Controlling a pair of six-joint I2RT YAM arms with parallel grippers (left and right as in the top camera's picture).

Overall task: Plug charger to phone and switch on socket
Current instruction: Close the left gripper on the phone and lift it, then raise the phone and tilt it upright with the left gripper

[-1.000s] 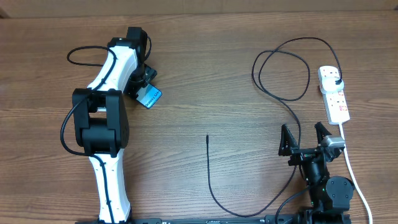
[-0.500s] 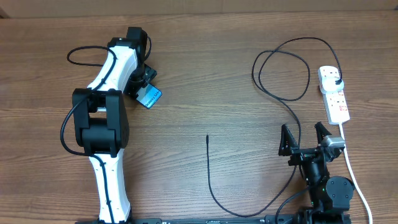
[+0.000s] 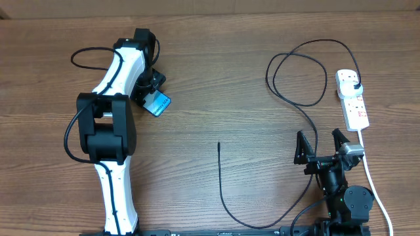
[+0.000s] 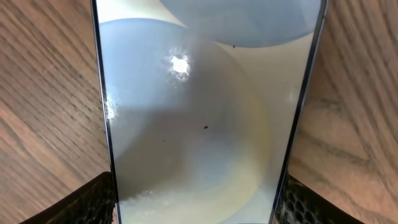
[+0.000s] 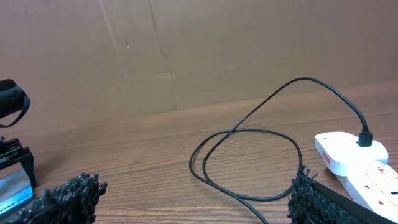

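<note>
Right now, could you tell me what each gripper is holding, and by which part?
The left gripper clamps the phone by its two long edges, near one end. The right gripper is open and empty.

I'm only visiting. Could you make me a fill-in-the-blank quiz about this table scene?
The phone is held by the arm on the robot's ___ side.
The charger is plugged into a ___-coloured socket.
The right gripper is ___ and holds nothing.
Missing words: left, white, open.

Black charger (image 3: pixel 220 170), white red-marked socket (image 3: pixel 354 105), pale blue phone (image 3: pixel 158 103), brown wood-grain table (image 3: pixel 230 78).
</note>
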